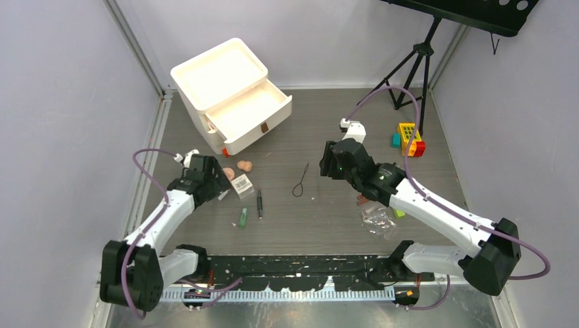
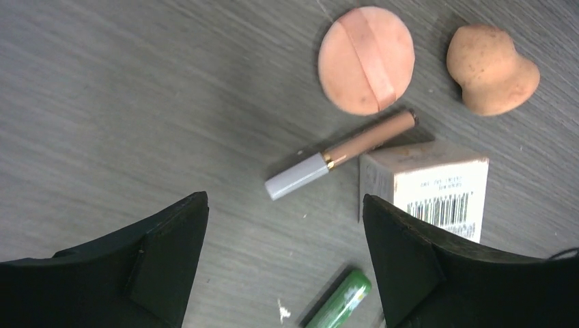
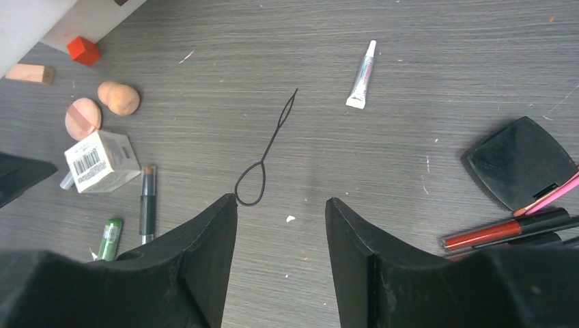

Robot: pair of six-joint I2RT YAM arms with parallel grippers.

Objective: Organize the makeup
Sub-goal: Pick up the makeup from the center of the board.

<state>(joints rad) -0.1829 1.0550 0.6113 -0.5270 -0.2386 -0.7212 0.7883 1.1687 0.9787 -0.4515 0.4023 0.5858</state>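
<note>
The makeup lies scattered on the grey table. In the left wrist view I see a pink round puff [image 2: 366, 60], a peach sponge [image 2: 491, 68], a beige tube with a grey cap [image 2: 341, 154], a barcoded box [image 2: 437, 184] and a green tube [image 2: 338, 304]. My left gripper [image 2: 283, 205] hovers over bare table just short of them, open and empty. The right wrist view shows a thin black loop [image 3: 266, 154], a white tube [image 3: 362, 75], a black compact [image 3: 522, 162] and a red lip pencil [image 3: 505, 231]. My right gripper [image 3: 281, 201] stands open, high above the table, with the loop well below it.
A white drawer organizer [image 1: 232, 96] with its drawer pulled out stands at the back left, a small red cube [image 3: 83, 50] at its foot. Toy blocks [image 1: 408, 139] sit at the back right by a tripod [image 1: 416, 68]. A crumpled clear bag [image 1: 379, 219] lies under the right arm.
</note>
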